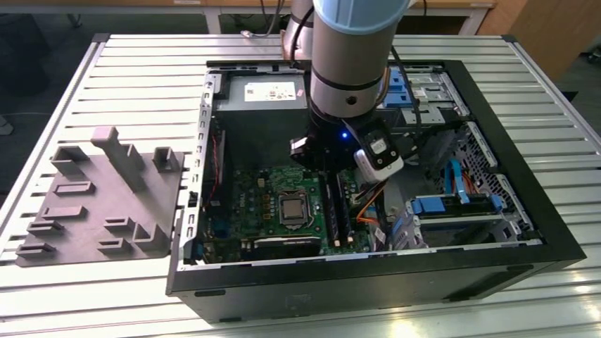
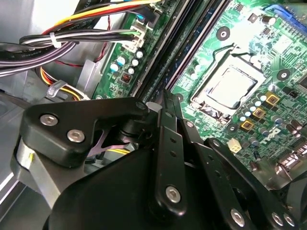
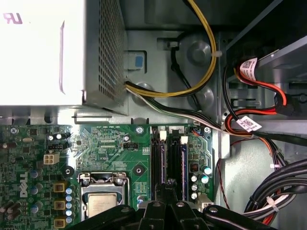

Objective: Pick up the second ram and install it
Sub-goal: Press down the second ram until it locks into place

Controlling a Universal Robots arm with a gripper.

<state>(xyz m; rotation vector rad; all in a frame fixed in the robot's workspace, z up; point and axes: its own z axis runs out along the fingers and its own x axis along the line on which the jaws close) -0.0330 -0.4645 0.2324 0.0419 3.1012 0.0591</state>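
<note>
One arm is reaching straight down into the open black computer case (image 1: 526, 264) in the exterior view, your gripper (image 1: 331, 169) hanging over the green motherboard (image 1: 272, 186). In the second wrist view, matte black fingers (image 2: 169, 143) are pressing together above the slots. In the first wrist view, the second ram (image 3: 183, 165) is lying in its slot, a slim bluish strip.
</note>
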